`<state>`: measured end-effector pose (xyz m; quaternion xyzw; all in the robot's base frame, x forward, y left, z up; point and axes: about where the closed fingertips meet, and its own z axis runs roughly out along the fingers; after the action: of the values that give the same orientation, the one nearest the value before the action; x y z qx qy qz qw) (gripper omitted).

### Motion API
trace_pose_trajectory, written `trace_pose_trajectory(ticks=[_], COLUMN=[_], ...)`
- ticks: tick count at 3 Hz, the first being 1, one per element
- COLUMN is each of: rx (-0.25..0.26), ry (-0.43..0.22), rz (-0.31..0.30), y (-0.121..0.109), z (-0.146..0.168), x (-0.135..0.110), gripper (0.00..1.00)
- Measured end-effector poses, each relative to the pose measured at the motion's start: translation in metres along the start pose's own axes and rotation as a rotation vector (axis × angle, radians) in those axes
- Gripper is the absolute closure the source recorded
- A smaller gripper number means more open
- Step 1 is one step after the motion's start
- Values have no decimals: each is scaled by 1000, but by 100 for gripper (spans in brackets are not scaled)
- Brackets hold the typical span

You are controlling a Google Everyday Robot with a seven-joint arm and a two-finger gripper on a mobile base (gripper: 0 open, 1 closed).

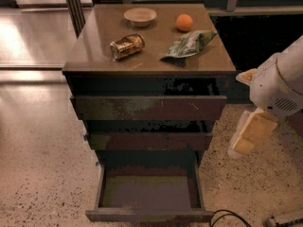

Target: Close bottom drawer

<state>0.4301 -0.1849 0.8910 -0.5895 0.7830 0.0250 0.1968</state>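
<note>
**A:** What is lost right of the bottom drawer [149,193]?
**B:** The arm [284,79] runs off the edge. The gripper [249,136] hangs there, blurred.
**A:** Above the drawer?
**B:** The label on the can [127,46] is unreadable. The inside of the top drawer [149,108] is dark.

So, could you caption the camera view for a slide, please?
Bottom drawer stands pulled out while the gripper hangs right of the cabinet, beside the middle drawer.
</note>
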Motion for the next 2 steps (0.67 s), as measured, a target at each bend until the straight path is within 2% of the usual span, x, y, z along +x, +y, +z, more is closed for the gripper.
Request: trace_pose_trajectory(ticks=[1, 2], rx=[-1, -3], ry=[-11, -12], rz=[4, 29], y=[37, 65], z=[81, 141], x=[4, 16], gripper=[0, 0])
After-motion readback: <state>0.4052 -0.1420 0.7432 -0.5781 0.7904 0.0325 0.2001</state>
